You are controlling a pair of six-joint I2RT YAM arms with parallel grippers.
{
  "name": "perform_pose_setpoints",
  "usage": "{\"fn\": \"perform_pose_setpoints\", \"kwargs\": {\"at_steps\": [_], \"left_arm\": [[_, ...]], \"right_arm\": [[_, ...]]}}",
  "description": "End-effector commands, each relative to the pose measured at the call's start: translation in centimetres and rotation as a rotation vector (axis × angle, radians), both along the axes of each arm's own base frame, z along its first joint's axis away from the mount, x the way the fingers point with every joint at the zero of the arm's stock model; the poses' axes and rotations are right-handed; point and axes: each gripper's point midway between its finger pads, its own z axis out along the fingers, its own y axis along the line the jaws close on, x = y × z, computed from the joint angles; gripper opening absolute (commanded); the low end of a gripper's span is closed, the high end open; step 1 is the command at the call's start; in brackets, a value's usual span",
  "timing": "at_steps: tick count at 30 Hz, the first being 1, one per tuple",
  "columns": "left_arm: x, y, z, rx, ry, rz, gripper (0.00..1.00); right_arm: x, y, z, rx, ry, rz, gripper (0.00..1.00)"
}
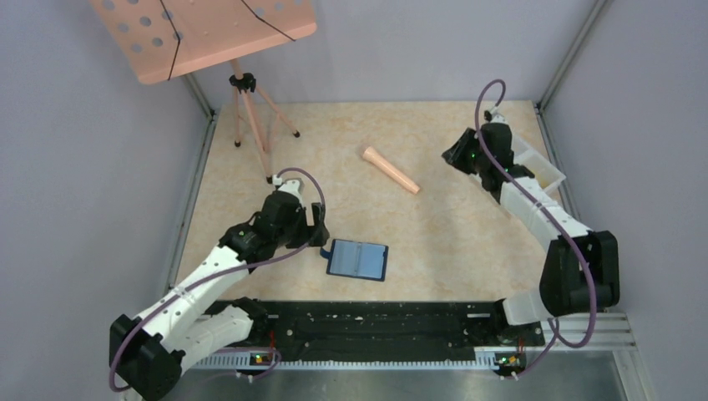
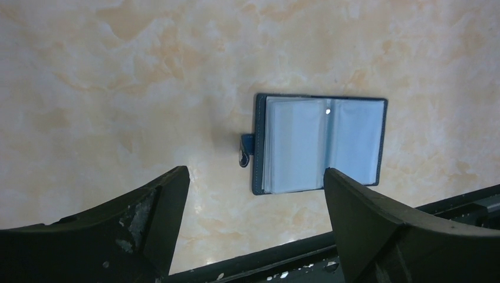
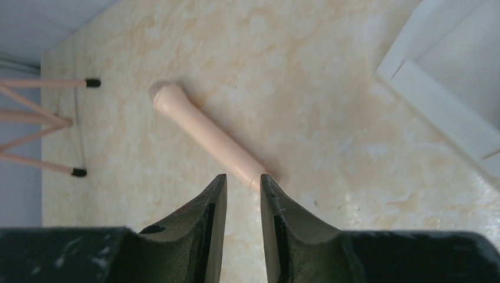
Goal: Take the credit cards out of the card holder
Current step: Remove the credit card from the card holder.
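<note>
Left fingers (image 2: 156,212) stand wide apart and hold nothing. The card holder (image 2: 321,144) lies open and flat on the counter (image 2: 118,88), pockets up. It is beyond the fingertips, touching neither and nearer the right one. Whether its pockets carry credit cards cannot be told. It sits near the counter's near edge. A rod (image 3: 206,138) lies mid-counter. Right fingers (image 3: 206,230) are a narrow slit apart, hold nothing, and hang to the right of the rod. The tray (image 3: 436,88) sits at the right edge.
</note>
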Motion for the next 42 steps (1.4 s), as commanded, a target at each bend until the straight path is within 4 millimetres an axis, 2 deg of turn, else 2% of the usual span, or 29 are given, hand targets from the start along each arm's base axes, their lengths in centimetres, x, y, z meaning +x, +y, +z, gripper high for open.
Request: {"fn": "perform_pose_setpoints", "kwargs": {"at_steps": [1, 5, 10, 12, 13, 14, 19, 23, 27, 35, 42], "left_arm": [[0.2, -2.0, -2.8, -0.093, 0.066, 0.01, 0.88], [0.9, -2.5, -5.2, -0.081, 0.111, 0.025, 0.85], [0.8, -4.4, -7.6, -0.113, 0.195, -0.028, 0.74], [0.5, -5.0, -8.5, -0.128, 0.237, -0.04, 0.63], [0.4, -5.1, -8.9, -0.125, 0.261, -0.033, 0.52], [0.3, -5.2, -9.2, -0.127, 0.279, -0.031, 0.46], [-0.7, -5.1, -9.9, -0.136, 0.318, -0.033, 0.4], [-1.8, -5.5, -9.8, -0.184, 0.328, -0.064, 0.23], [-2.8, -6.7, -9.2, -0.296, 0.32, -0.103, 0.02], [-3.2, -8.3, -6.8, -0.472, 0.244, -0.146, 0.0], [-3.6, -8.6, -6.0, -0.522, 0.216, -0.162, 0.0]], "right_arm": [[-4.8, 4.7, -1.6, 0.032, 0.005, 0.173, 0.3], [-8.1, 7.0, -2.7, 0.049, 0.008, 0.271, 0.32], [-10.5, 7.8, -2.7, 0.094, -0.026, 0.317, 0.32], [-11.3, 8.1, -2.9, 0.102, -0.021, 0.335, 0.32], [-11.6, 8.2, -3.0, 0.102, -0.015, 0.34, 0.32], [-11.9, 8.3, -3.0, 0.105, -0.012, 0.348, 0.32], [-13.0, 8.9, -3.0, 0.123, -0.014, 0.373, 0.33], [-13.8, 9.9, -3.1, 0.138, -0.001, 0.4, 0.33], [-15.3, 12.0, -3.6, 0.128, 0.025, 0.448, 0.36], [-18.9, 16.7, -5.9, 0.096, 0.113, 0.532, 0.47], [-22.4, 20.9, -8.1, 0.045, 0.162, 0.625, 0.57]]}}
